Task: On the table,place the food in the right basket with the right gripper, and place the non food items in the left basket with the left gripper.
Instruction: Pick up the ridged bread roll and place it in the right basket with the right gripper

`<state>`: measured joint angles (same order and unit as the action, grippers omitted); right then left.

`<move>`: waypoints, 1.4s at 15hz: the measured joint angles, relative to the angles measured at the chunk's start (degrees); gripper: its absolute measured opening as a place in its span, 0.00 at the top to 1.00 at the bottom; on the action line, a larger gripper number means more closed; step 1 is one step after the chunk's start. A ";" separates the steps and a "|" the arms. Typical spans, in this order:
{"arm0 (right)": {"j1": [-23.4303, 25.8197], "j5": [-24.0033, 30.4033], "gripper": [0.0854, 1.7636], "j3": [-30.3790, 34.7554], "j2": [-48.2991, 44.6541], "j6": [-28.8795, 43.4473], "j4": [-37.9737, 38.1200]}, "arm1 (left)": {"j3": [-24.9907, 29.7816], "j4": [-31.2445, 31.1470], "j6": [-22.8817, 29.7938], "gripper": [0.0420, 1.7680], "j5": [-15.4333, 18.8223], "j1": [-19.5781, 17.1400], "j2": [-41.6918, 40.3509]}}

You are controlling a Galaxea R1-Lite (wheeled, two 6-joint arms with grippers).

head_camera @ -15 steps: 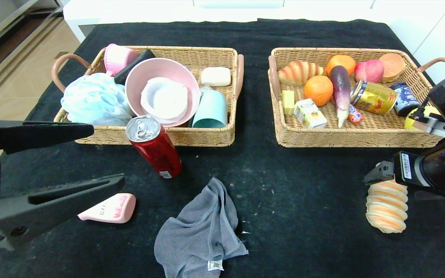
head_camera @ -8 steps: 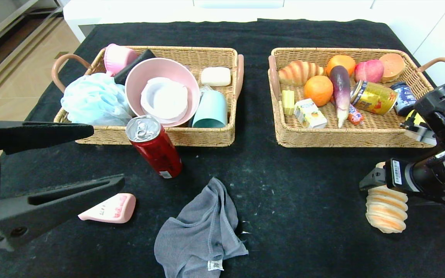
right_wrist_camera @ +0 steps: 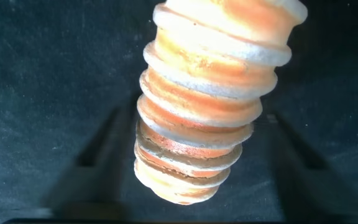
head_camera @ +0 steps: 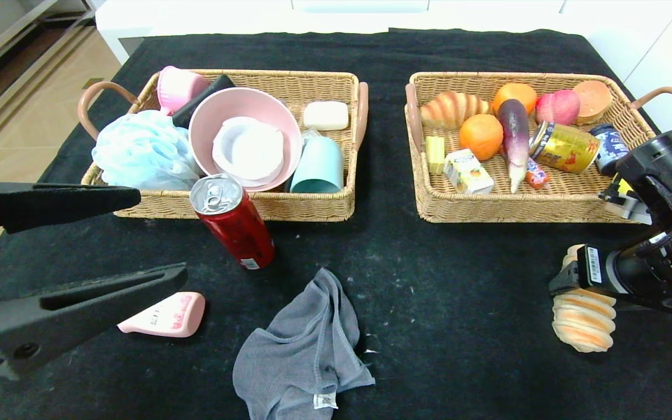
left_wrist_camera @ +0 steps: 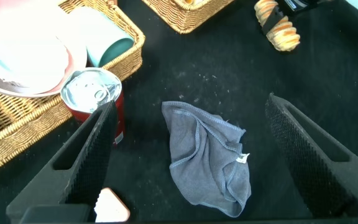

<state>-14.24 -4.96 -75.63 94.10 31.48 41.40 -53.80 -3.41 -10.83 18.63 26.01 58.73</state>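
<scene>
The striped bread roll lies on the black table at the right, in front of the right basket. My right gripper is down over the roll's far end; in the right wrist view the roll lies between the two dark fingers, with a narrow gap on each side. The yellow can and the peach lie in the right basket. My left gripper hangs wide open at the left, above the pink bottle, near the red can and the grey cloth.
The left basket holds a pink bowl, a blue sponge, a teal cup and soap. Oranges, a croissant, an eggplant and small cartons fill the right basket. The red can stands close to the left basket's front wall.
My right arm has dropped and shifted slightly left over the bread roll, and its fingers have drawn in around it. The left arm and all loose items stay where they were.
</scene>
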 joint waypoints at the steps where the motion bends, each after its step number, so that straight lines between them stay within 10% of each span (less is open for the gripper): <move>1: -0.01 -0.02 0.41 0.02 0.00 -0.02 0.02 | 0.00 0.00 0.00 0.03 0.00 0.00 -0.02; 7: -0.11 0.04 0.78 0.02 -0.05 -0.02 0.00 | 0.00 -0.05 0.00 0.03 -0.02 0.00 -0.11; 21: -0.94 0.59 0.82 0.00 -2.36 -0.23 0.11 | 0.00 -0.09 0.06 0.03 0.00 0.02 -0.27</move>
<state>-15.18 -4.38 -75.63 91.73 31.24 41.51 -53.80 -3.50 -10.76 18.63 26.04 58.47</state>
